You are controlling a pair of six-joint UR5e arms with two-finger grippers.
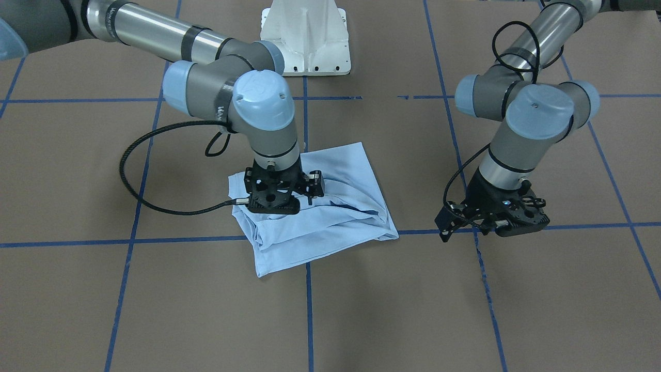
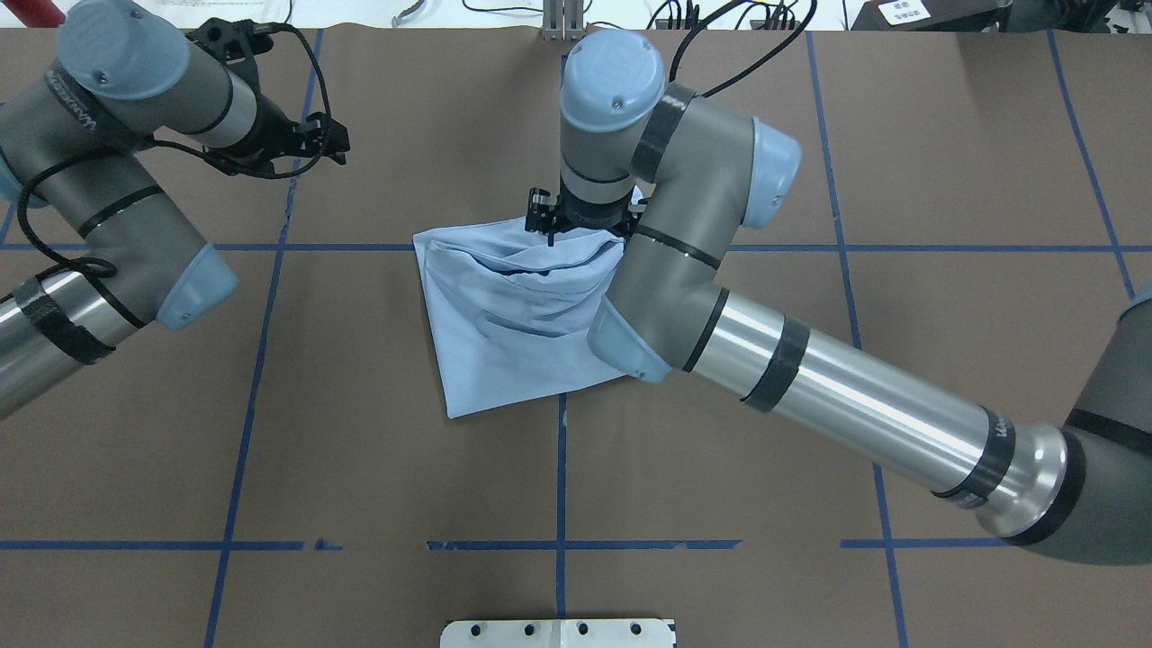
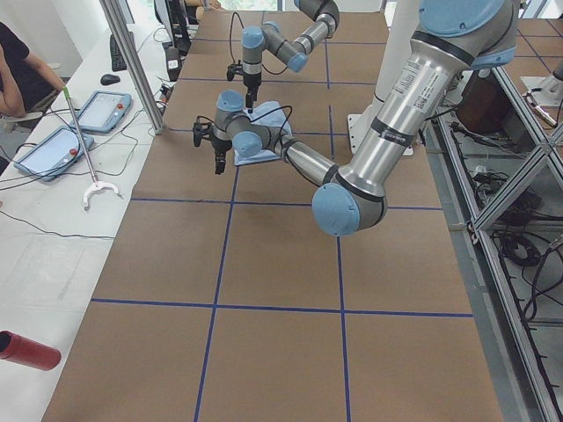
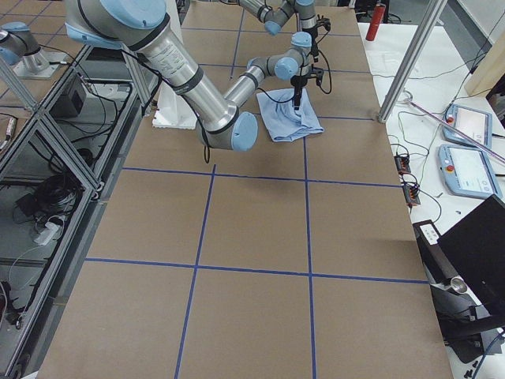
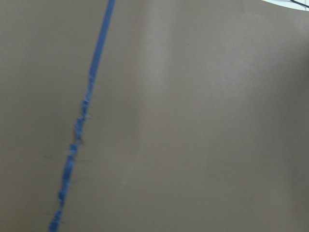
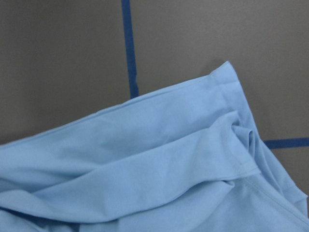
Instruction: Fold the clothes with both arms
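Note:
The pale light-blue T-shirt (image 1: 330, 227) lies folded into a rumpled bundle on the brown table, also seen from overhead (image 2: 513, 324) and close up in the right wrist view (image 6: 145, 159). Its chest print is hidden. My right gripper (image 1: 274, 202) points straight down over the bundle's edge away from the robot (image 2: 576, 220). Its fingers are open. My left gripper (image 1: 446, 227) hangs above bare table well to the shirt's side (image 2: 337, 144). It looks open and empty.
Blue tape lines (image 1: 308, 289) divide the brown table cover into squares. The white pedestal base (image 1: 305, 36) stands at the robot's side of the table. The left wrist view shows only brown table and one tape line (image 5: 82, 125). Operators' desks with tablets (image 3: 53, 145) line the far side.

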